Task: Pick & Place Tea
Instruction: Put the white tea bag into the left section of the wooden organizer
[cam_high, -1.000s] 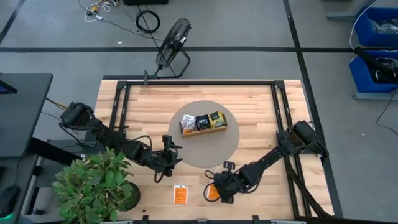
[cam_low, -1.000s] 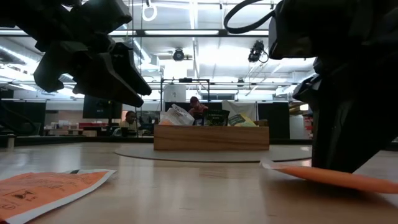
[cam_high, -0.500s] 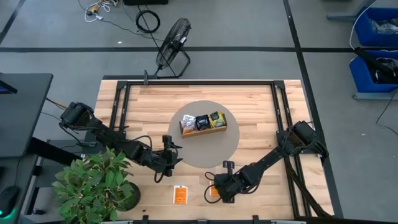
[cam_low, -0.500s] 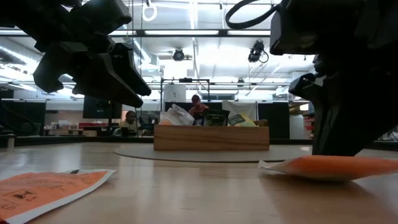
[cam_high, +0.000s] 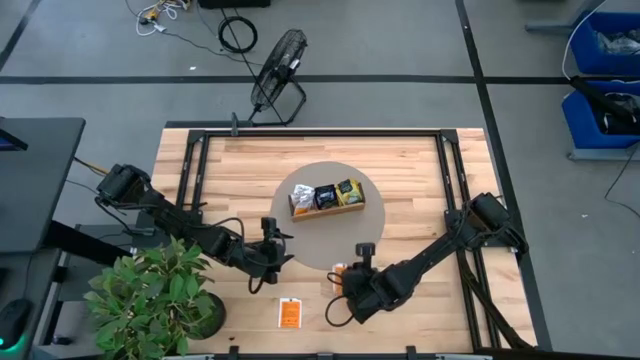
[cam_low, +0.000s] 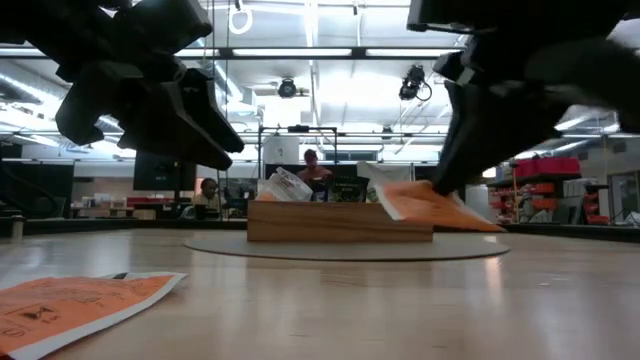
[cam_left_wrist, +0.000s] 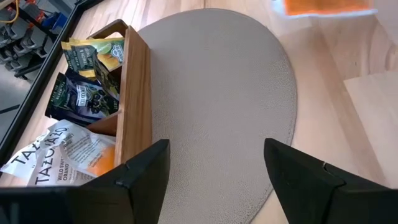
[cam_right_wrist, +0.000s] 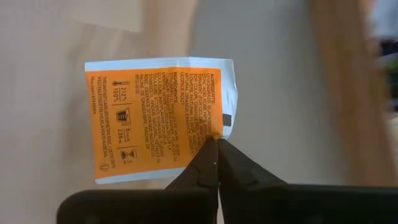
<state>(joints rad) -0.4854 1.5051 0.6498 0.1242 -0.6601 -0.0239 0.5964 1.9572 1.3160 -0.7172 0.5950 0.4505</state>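
Note:
My right gripper (cam_high: 347, 278) is shut on an orange tea packet (cam_right_wrist: 155, 118) near the table's front, just off the round grey mat (cam_high: 370, 230). The low view shows that packet (cam_low: 425, 205) in the air. A second orange packet (cam_high: 290, 314) lies flat on the wood near the front edge. The wooden tray (cam_high: 327, 196) stands on the mat and holds a white, a dark and a yellow-green packet, each leaning in its compartment. My left gripper (cam_high: 280, 250) hovers open at the mat's left edge, holding nothing. My right gripper pinches the orange packet between its two fingertips (cam_right_wrist: 205, 163), at one edge close to a corner (cam_right_wrist: 210, 132). The fingers slant down from the table's right. The packet is lifted clear of the table and hangs tilted, its free end pointing away from the tray.
A potted plant (cam_high: 150, 300) stands at the table's front left corner, beside the left arm. A black frame (cam_high: 320, 135) runs round the table's edges. Bare wood lies between the mat and the front edge.
My right gripper has risen and tipped, carrying the orange packet up and a little toward the mat. The packet lay flat on the wood a second ago, then had one edge raised, and now hangs clear and tilted.

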